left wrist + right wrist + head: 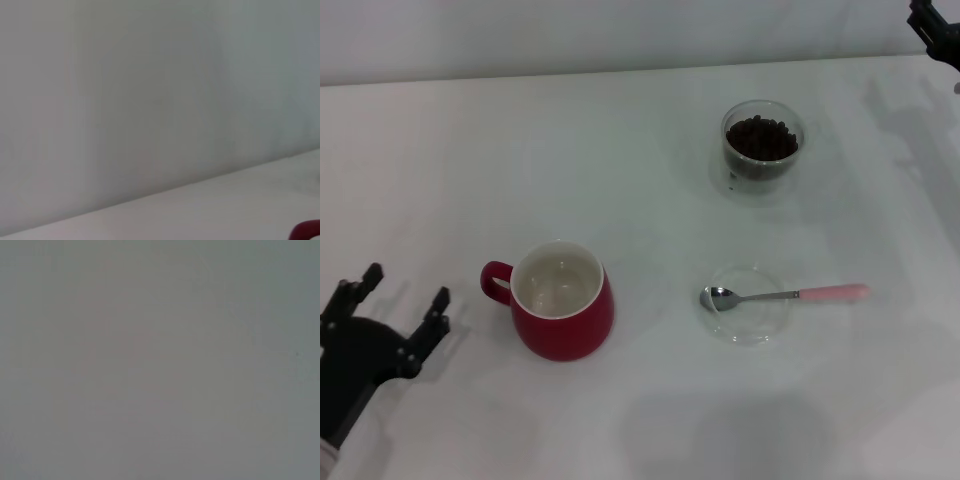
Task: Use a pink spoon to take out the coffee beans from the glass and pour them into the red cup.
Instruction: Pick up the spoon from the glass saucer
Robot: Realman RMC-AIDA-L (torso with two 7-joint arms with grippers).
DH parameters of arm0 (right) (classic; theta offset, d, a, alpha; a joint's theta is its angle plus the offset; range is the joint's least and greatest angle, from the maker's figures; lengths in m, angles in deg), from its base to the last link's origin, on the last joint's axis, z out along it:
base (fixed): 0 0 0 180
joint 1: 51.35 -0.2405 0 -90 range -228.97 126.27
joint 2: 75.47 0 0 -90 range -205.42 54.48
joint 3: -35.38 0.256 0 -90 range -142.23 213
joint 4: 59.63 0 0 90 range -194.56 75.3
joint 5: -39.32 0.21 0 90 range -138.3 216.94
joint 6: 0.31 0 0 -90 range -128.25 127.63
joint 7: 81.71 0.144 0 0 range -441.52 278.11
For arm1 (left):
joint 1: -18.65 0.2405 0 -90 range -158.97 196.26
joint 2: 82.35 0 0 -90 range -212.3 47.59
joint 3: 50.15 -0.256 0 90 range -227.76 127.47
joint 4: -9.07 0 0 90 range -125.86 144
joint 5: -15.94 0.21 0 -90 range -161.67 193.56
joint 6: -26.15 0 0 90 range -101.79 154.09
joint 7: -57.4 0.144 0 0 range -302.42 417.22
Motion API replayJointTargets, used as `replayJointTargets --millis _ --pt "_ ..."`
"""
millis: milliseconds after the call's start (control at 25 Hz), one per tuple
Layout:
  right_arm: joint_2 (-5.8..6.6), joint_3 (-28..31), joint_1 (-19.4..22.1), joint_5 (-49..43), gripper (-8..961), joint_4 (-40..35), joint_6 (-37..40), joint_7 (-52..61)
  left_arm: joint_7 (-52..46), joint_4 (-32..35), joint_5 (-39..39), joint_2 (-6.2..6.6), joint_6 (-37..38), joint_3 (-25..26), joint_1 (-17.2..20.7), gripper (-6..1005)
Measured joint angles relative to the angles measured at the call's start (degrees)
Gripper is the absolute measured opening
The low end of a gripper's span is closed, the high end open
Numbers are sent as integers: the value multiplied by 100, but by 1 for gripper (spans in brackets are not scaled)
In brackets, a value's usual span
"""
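Observation:
The pink spoon lies flat, its metal bowl resting in a shallow clear glass dish and its pink handle pointing right. The glass stands upright at the back right and holds the coffee beans. The red cup stands left of centre, its white inside showing no beans and its handle to the left. A sliver of its red edge shows in the left wrist view. My left gripper is open and empty at the front left, apart from the cup. My right gripper shows only partly at the far right corner.
The white table ends at a pale wall along the back. The right wrist view shows only a plain grey surface.

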Motion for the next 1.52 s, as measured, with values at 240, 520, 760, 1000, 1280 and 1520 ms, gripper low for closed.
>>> replayJointTargets --millis 240,520,760,1000,1280,1520 --pt "-6 -41 235 -4 855 97 90 530 -24 -9 -411 -3 185 0 113 803" --pt "32 -607 847 -50 855 299 855 2249 -161 -21 -1288 1 446 1 117 800" --pt "56 -1396 1509 -58 855 620 1706 3947 -340 -40 -1940 11 575 0 -105 799" --pt "63 -1545 1648 -299 854 1591 2995 4632 -346 -114 -2240 15 609 0 -288 800" --pt "41 -1500 1676 -853 854 2186 3430 4605 -346 -136 -2309 9 565 0 -455 801" --pt "38 -1500 1706 -1296 848 2359 3466 4589 -346 -140 -2312 7 552 0 -466 800"
